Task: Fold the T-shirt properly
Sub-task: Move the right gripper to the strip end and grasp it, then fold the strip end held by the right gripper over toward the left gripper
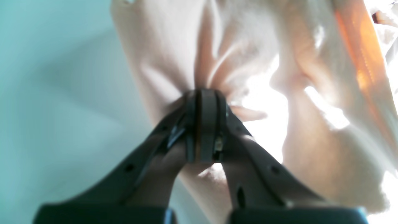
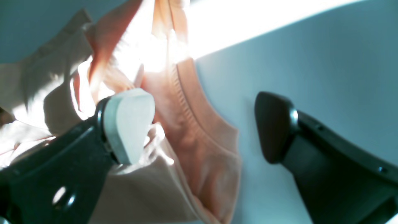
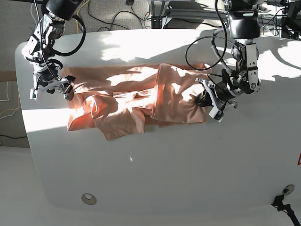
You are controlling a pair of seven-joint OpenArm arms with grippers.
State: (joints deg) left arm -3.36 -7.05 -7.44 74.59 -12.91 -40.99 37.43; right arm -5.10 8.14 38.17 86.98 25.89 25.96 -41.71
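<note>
Across the white table [image 3: 188, 165] the T-shirt [image 3: 136, 101] is lying crumpled and partly folded, stretching between my two arms. My left gripper [image 1: 203, 93] is pinching a gathered bunch of its cloth, jaws pressed together on the fabric. My right gripper [image 2: 205, 124] is standing spread wide beside the ribbed neck [image 2: 186, 102], one pad [image 2: 129, 121] hovering over cloth, gripping nothing.

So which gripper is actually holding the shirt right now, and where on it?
The left gripper is shut on a pinch of the salmon-pink cloth T-shirt at its edge. The right gripper is open, holding nothing.
</note>
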